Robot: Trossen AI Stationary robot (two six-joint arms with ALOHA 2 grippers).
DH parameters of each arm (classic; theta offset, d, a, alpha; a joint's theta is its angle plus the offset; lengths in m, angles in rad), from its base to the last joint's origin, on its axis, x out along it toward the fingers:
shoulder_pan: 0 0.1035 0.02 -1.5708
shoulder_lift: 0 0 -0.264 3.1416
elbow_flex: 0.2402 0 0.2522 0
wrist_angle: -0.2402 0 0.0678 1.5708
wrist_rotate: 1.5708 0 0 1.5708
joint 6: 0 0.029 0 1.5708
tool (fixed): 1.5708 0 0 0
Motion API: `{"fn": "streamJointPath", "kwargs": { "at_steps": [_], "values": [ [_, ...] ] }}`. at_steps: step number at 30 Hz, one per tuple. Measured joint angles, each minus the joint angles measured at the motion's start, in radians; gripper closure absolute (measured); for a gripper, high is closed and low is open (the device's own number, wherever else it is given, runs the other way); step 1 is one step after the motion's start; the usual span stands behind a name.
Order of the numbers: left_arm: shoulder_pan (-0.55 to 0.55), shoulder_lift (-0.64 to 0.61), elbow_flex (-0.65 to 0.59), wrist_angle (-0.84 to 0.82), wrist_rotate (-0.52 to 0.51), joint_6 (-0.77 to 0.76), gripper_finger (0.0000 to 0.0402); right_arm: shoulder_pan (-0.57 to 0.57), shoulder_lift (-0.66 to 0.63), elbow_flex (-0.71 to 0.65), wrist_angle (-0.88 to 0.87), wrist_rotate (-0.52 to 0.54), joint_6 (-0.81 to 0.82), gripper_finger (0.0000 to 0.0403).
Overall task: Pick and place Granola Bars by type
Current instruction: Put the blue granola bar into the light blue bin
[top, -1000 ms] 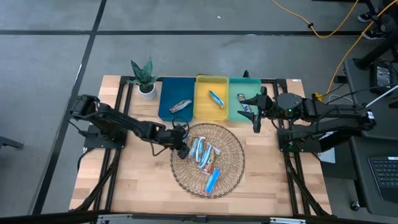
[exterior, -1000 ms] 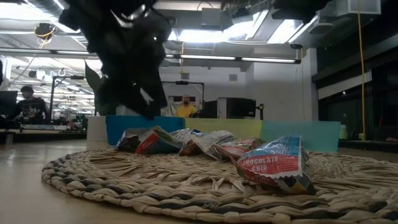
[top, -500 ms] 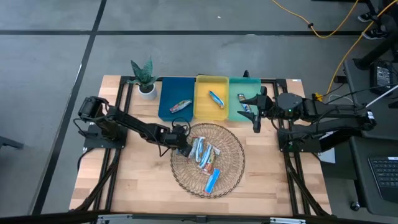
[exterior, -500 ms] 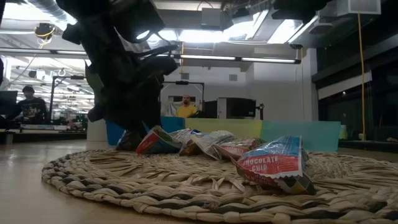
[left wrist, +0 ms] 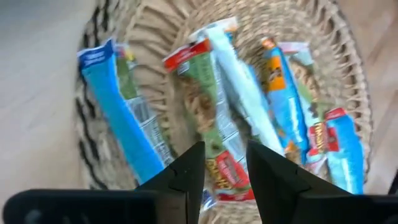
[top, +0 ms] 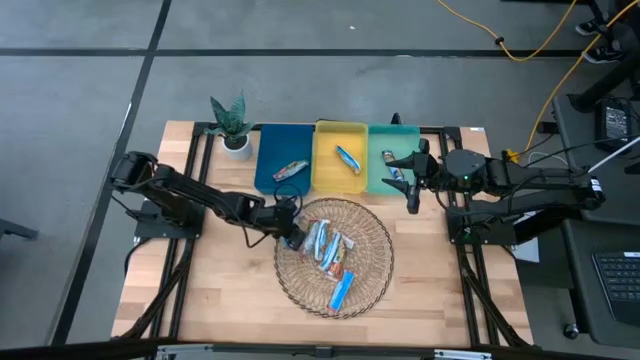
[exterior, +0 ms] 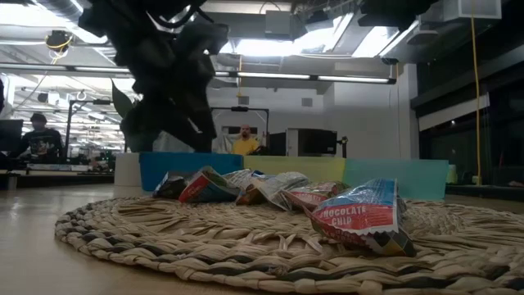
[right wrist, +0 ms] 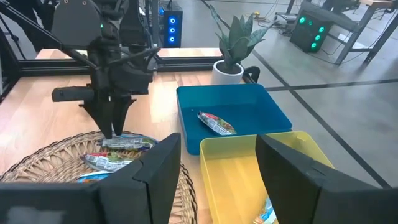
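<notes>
From above, the basket (top: 335, 256) holds most of the bars (top: 327, 246), with one each in the blue tray (top: 270, 165), yellow tray (top: 330, 172) and green tray (top: 402, 144); the left wrist view shows the wrappers' print. The left arm reaches low across the table, its gripper (top: 290, 236) at the basket's edge, fingers (left wrist: 186, 174) narrowly parted above a green-and-red bar (left wrist: 208, 127), gripping nothing. The right gripper (top: 411, 196) waits beside the green tray, open and empty.

The left end effector (top: 291, 238) crowds the basket (top: 372, 281) rim nearest it; bare wood (top: 220, 290) lies beside.
</notes>
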Motion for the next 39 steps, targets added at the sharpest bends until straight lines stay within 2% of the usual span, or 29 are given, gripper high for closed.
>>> {"fn": "streamJointPath", "kwargs": {
  "at_steps": [3,8,17,21,31,39],
  "values": [
    [0.001,-0.003,0.000,-0.057,0.030,-0.011,0.0281,0.000,0.001,0.000,0.000,0.000,0.000,0.0193],
    [0.010,0.002,0.000,-0.156,0.025,-0.012,0.0257,0.000,0.009,0.000,0.001,0.001,0.001,0.0193],
    [0.046,0.002,0.000,-0.109,0.024,0.039,0.0175,0.000,0.045,0.000,0.001,0.001,0.003,0.0193],
    [0.053,0.012,0.000,-0.139,-0.004,0.039,0.0154,0.000,0.060,0.000,0.001,0.001,0.003,0.0193],
    [0.059,0.066,0.001,-0.115,-0.023,0.036,0.0149,0.000,0.063,0.000,0.003,0.000,-0.024,0.0193],
    [0.067,0.120,0.000,-0.108,0.039,0.018,0.0164,0.000,0.063,0.000,0.003,0.000,-0.023,0.0193]
  ]
}}
